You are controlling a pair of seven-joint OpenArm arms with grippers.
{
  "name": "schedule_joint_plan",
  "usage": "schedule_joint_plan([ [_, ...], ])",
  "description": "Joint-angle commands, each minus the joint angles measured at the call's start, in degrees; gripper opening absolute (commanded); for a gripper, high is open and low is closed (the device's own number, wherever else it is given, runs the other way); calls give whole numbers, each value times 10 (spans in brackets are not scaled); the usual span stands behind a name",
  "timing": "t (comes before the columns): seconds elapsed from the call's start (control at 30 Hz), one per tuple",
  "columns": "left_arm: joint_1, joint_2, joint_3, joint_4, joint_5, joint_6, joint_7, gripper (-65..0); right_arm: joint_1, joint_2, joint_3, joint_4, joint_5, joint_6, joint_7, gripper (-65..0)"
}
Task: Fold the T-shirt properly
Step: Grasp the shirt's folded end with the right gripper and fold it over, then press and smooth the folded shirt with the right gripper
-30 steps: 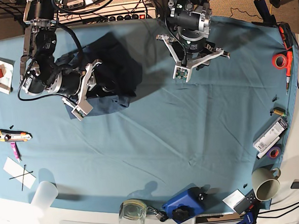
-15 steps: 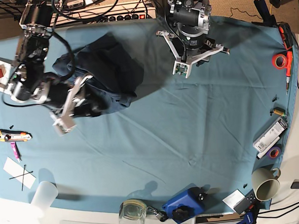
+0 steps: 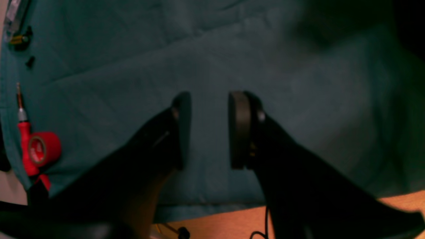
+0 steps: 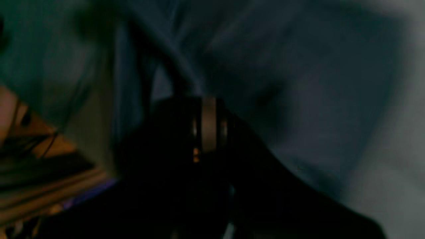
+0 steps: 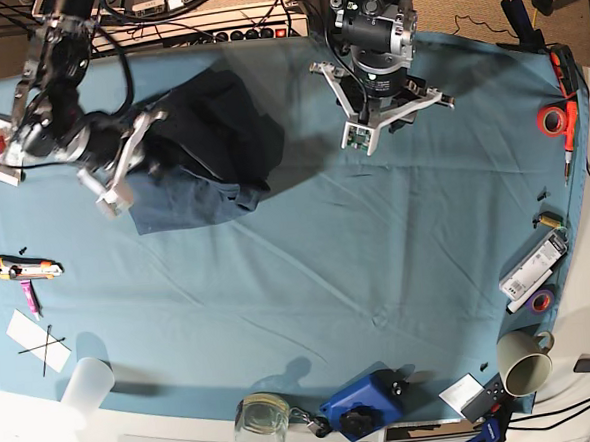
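Gripping nothing visible with closed jaws, the right gripper (image 5: 122, 181) sits beside the bunched T-shirt (image 5: 210, 146), while the left gripper (image 3: 209, 129) waits half-open, empty.

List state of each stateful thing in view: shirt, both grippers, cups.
T-shirt: bunched in a heap, not folded.
right gripper: shut, at the shirt's edge; whether it pinches cloth cannot be told.
left gripper: open, empty, above the bare table cloth.
mug: upright, looks empty.
glass: upright.
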Motion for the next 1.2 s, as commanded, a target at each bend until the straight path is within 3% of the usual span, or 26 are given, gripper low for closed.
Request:
schedule_joint_plan([
  [0.0, 0, 3, 2, 11, 7, 2, -8, -472, -2, 7, -12, 8, 12, 1, 11, -650],
  [0.1, 0, 3, 2, 11, 7, 2, -7, -472, -11, 7, -55, 8, 28, 1, 11, -650],
  [0.27, 0, 3, 2, 11, 7, 2, -6, -472, -11, 7, -106, 9, 127, 1, 11, -650],
  [0.47, 0, 3, 2, 11, 7, 2, -6, -472, -4, 7, -117, 14, 199, 1, 11, -650],
  [0.6, 0, 3, 2, 11, 7, 2, -7, -472, 10, 7, -82, 36, 191, 1, 11, -650],
  [0.77, -1, 3, 2, 11, 6, 2, -39, -475, 31, 7, 5, 40, 80, 1, 11, -650],
  [0.97, -5, 3, 2, 10, -6, 2, -68, -638, 45, 6, 37, -35, 55, 1, 11, -650],
  [1.17, -5, 3, 2, 10, -6, 2, -66, -650, 71, 6, 37, -154, 39, 1, 11, -650],
])
